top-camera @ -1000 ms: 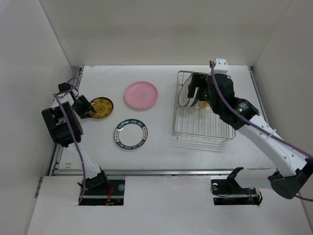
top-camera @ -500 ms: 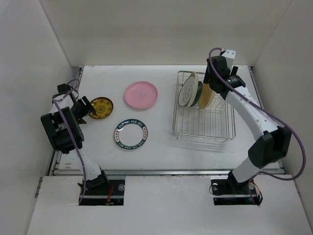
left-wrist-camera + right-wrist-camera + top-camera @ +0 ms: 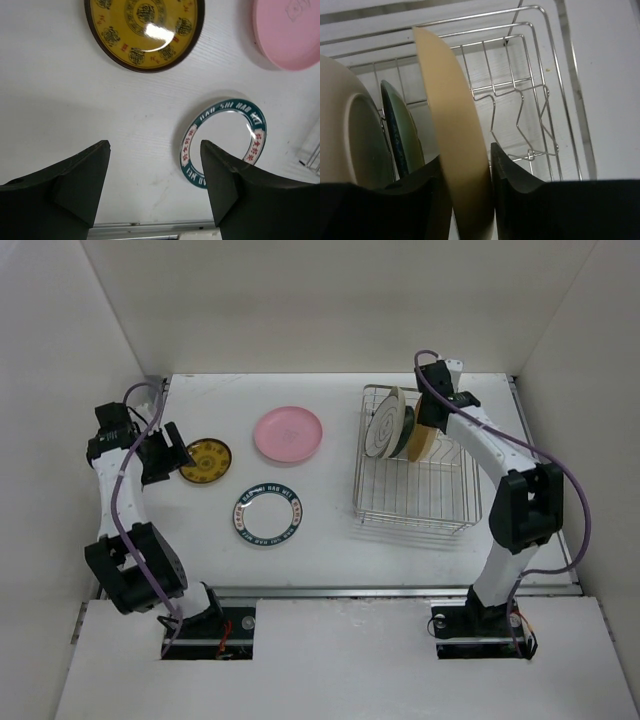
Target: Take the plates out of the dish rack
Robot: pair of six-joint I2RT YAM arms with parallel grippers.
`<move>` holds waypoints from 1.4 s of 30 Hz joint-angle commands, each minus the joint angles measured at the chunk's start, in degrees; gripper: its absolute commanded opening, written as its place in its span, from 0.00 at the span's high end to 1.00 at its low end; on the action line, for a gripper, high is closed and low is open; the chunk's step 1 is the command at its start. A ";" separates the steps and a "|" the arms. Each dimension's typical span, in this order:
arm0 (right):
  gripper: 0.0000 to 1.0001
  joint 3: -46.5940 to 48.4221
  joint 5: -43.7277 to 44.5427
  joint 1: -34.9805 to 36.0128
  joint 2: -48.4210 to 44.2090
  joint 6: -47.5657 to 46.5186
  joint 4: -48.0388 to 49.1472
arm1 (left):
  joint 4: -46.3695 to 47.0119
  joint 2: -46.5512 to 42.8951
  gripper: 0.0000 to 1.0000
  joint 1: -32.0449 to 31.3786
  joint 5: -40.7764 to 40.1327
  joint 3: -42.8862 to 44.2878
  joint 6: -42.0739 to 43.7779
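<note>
Three plates are already lying flat on the counter [image 3: 330, 540], left of the dish rack [image 3: 440, 502]: a yellow patterned plate [image 3: 206, 459] far left, a pink plate [image 3: 288, 432] further back, and a lettered-rim plate [image 3: 269, 513] nearer the arms. They are lying apart, none touching.

As far as the views show, three plates are standing on edge at the far left end of the rack: a line-patterned plate [image 3: 378, 432], a teal plate [image 3: 402, 130] and a tan plate [image 3: 445, 100]. So the job is looking about half done.

The right gripper [image 3: 467, 165] is reaching over the far edge of the rack, its jaws clamping the tan plate from both sides at the rim. The plate is sitting in its slot, not yet lifted.

The left gripper [image 3: 154, 150] is hanging over bare counter near the yellow patterned plate, jaws released and holding nothing.

In the way: the teal plate is standing just beside the tan one, and the rack's upright wires [image 3: 520, 110] are flanking its other side, so the lift probably needs to go straight up. The landing space between the lettered-rim plate and the rack is looking free.
</note>
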 commanded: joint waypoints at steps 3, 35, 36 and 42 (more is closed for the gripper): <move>0.80 2.20 0.14 -0.01 0.47 1.46 1.70 | -5.55 -5.93 0.30 -1.10 3.18 -1.13 6.27; 1.00 15.12 -44.39 17.30 1.06 8.30 34.12 | -3.97 -9.46 0.28 -1.10 4.32 -3.86 6.27; 1.00 17.56 -47.19 17.30 3.34 9.88 35.18 | -3.97 -9.46 0.28 -1.10 4.32 -3.87 6.79; 1.00 25.05 -41.81 19.58 18.56 17.44 35.72 | -3.97 -8.31 0.28 -1.10 4.32 -4.39 6.80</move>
